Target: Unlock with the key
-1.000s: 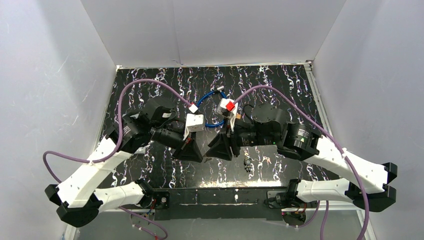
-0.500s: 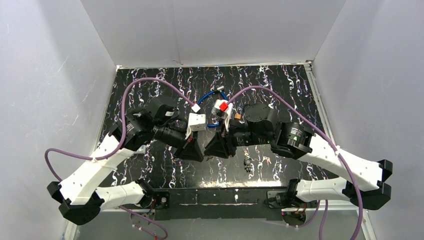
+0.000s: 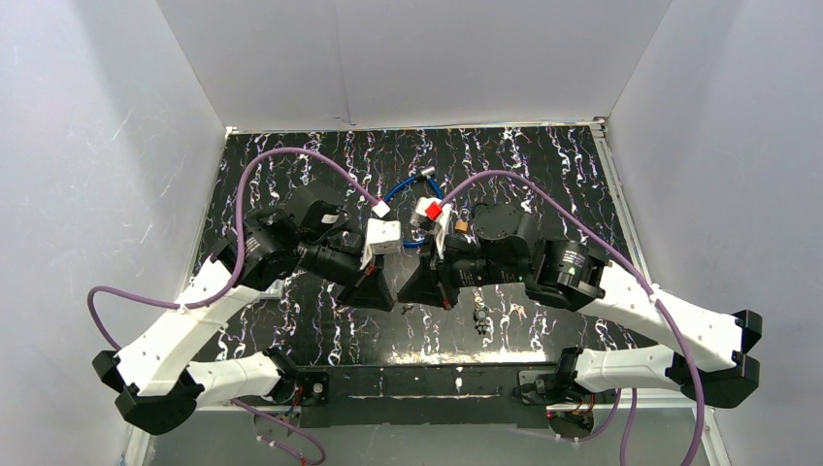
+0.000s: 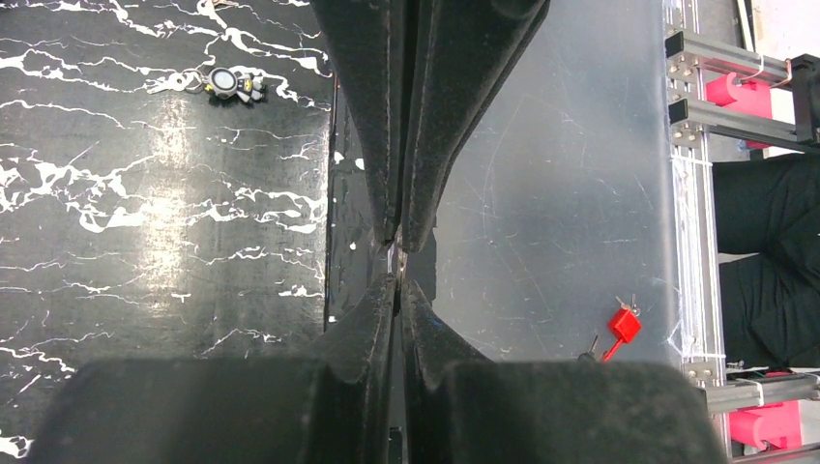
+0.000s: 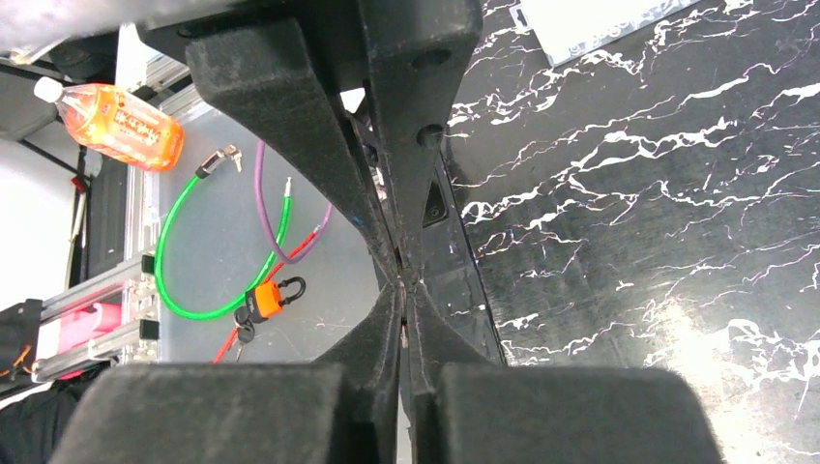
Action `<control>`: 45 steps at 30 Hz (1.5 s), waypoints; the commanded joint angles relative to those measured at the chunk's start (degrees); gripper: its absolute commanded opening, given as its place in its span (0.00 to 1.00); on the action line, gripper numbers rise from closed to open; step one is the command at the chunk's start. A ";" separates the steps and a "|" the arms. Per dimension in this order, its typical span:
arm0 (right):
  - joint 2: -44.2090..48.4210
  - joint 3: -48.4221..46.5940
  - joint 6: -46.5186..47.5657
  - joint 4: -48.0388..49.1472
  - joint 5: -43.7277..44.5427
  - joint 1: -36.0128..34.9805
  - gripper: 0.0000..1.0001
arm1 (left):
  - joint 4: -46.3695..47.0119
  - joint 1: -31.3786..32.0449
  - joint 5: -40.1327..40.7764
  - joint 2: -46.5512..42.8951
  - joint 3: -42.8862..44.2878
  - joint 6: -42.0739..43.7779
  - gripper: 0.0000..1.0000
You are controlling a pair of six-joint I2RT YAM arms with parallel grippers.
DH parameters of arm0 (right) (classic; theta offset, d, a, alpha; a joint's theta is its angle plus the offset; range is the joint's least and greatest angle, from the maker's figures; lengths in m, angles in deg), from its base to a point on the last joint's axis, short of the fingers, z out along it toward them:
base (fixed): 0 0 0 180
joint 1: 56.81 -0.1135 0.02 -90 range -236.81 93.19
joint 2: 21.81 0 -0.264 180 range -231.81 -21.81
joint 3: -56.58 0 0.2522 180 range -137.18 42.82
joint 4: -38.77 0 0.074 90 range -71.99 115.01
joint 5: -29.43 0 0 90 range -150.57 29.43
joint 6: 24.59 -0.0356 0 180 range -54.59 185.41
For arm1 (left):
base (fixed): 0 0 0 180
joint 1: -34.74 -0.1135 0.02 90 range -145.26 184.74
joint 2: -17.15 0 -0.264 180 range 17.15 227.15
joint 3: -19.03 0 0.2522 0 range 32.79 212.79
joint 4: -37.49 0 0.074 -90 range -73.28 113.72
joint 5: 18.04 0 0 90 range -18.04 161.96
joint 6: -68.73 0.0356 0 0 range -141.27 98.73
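Key (image 4: 395,259), only a thin metal sliver in view, sits nipped where the left gripper (image 4: 396,285) and right gripper (image 5: 401,285) meet tip to tip, both claws pinched narrow on it, above the marbled table (image 3: 291,330). Beyond them lies the blue cable lock (image 3: 398,189).

My right pincer (image 3: 427,289) sits further left now, nearer my left pincer (image 3: 374,293), and its jaws, apart before, press together
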 commanded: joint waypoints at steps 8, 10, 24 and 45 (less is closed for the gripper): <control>1.94 1.49 0.14 -0.64 0.60 0.11 0.01 | -0.70 0.15 0.38 -0.50 3.45 1.56 0.00; 1.82 1.61 -0.17 -0.40 0.65 0.08 0.01 | -0.60 0.11 0.89 -0.46 3.93 1.82 0.00; 1.92 4.13 -3.69 2.53 0.67 0.13 0.11 | -0.10 0.14 2.30 -1.07 5.75 3.84 0.00; 3.00 4.43 -3.12 2.15 1.71 0.10 0.01 | -1.37 0.12 3.00 -0.24 6.37 5.10 0.00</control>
